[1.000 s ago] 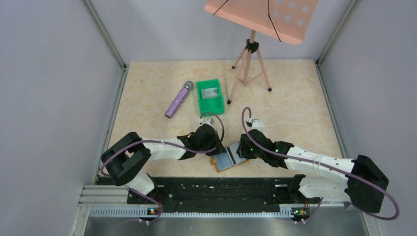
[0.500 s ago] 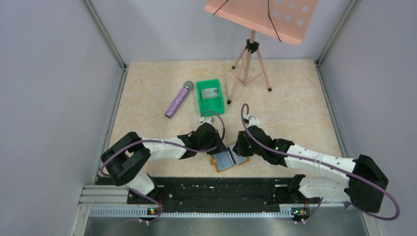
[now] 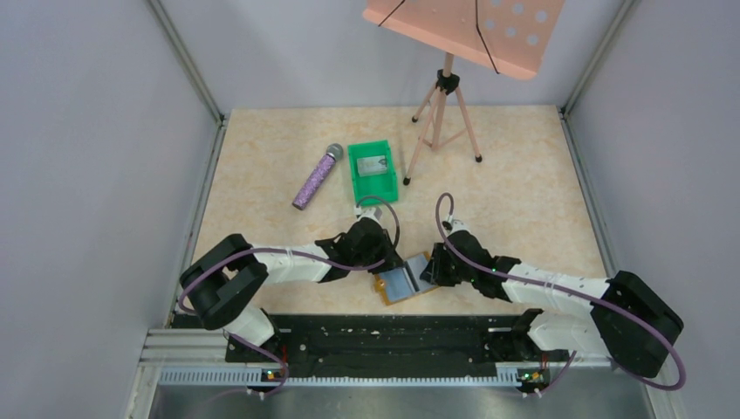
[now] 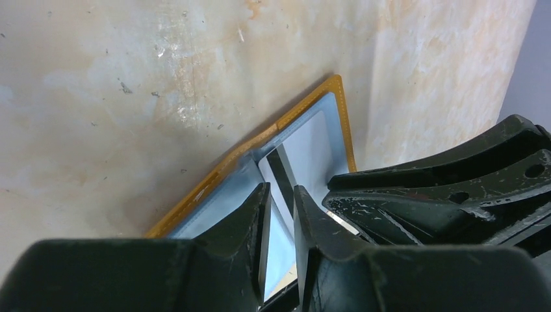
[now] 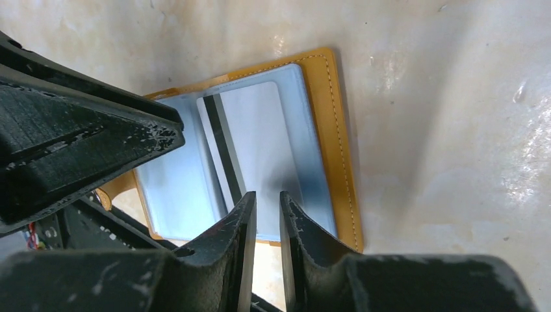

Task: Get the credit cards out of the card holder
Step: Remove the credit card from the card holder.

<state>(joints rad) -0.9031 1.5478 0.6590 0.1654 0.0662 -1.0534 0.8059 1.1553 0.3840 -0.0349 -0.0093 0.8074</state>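
The card holder (image 3: 403, 283) lies open on the table near the front edge, tan with pale blue pockets. It also shows in the left wrist view (image 4: 294, 120) and the right wrist view (image 5: 327, 123). A silvery credit card (image 5: 256, 136) with a black stripe sits in its right pocket, also seen in the left wrist view (image 4: 315, 143). My left gripper (image 3: 387, 263) is at the holder's left part, jaws almost shut, nothing between them. My right gripper (image 3: 430, 267) is over the holder's right edge, jaws almost shut and empty.
A green bin (image 3: 390, 175) with a grey card (image 3: 372, 163) in it stands behind the arms. A purple microphone (image 3: 315, 177) lies to its left. A tripod stand (image 3: 446, 112) with a pink tray stands at the back right. Grey walls enclose the table.
My right gripper went left over the holder, then drew back a little to the right, and its arm swung lower. The left gripper and the holder have stayed put.
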